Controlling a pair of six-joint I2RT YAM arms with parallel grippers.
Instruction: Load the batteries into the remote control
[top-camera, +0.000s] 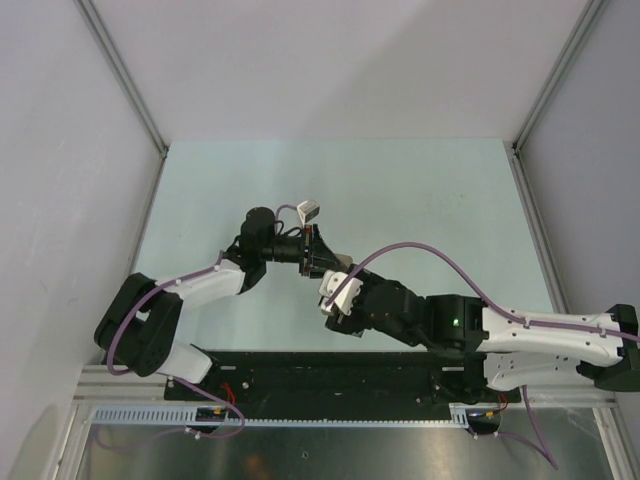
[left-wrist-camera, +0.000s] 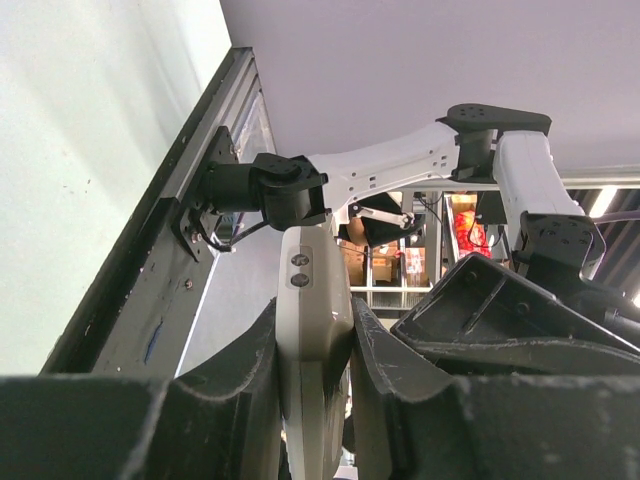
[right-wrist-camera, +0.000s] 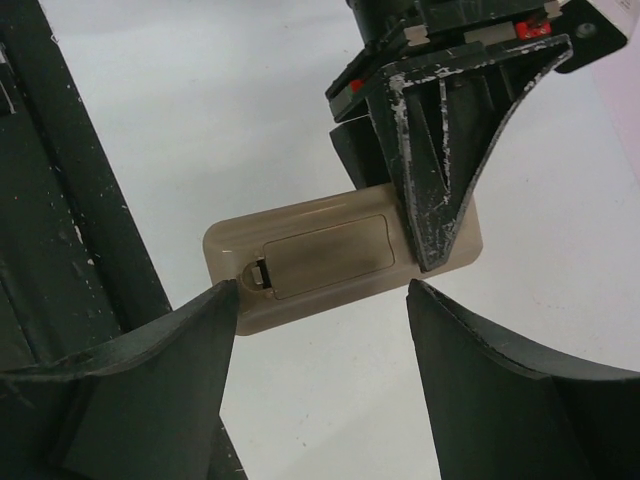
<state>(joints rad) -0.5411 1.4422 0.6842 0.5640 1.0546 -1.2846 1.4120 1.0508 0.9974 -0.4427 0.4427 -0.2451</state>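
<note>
The pale green tabletop (top-camera: 400, 190) fills the middle of the top view, with grey walls around it. At its near edge lies a long black base plate (top-camera: 330, 375), and both arms start from there. The left arm (top-camera: 200, 285) reaches to the right and the right arm (top-camera: 540, 335) reaches to the left. They meet a little left of the centre, over the near half of the tabletop.

The left gripper (top-camera: 315, 255) has its jaws closed on the remote control (right-wrist-camera: 330, 255) and holds it above the tabletop. In the right wrist view one of its dark fingers (right-wrist-camera: 440, 150) crosses the right end of the remote control. In the left wrist view the pale body (left-wrist-camera: 312, 300) stands between the two fingers of the same gripper (left-wrist-camera: 315, 345) and points toward the right arm.

The right gripper (right-wrist-camera: 320, 300) is just beside the remote control with its jaws wide apart and nothing held between them. One fingertip is at the lower left corner of the remote control and the other is under its lower edge. I cannot tell if they touch it.

The remote control shows its plain back side. The battery cover (right-wrist-camera: 325, 250), a little darker, sits in its place, with a small latch (right-wrist-camera: 258, 272) at the left end. Two small round screws (left-wrist-camera: 299, 270) are on the narrow face seen from the left wrist.
</note>
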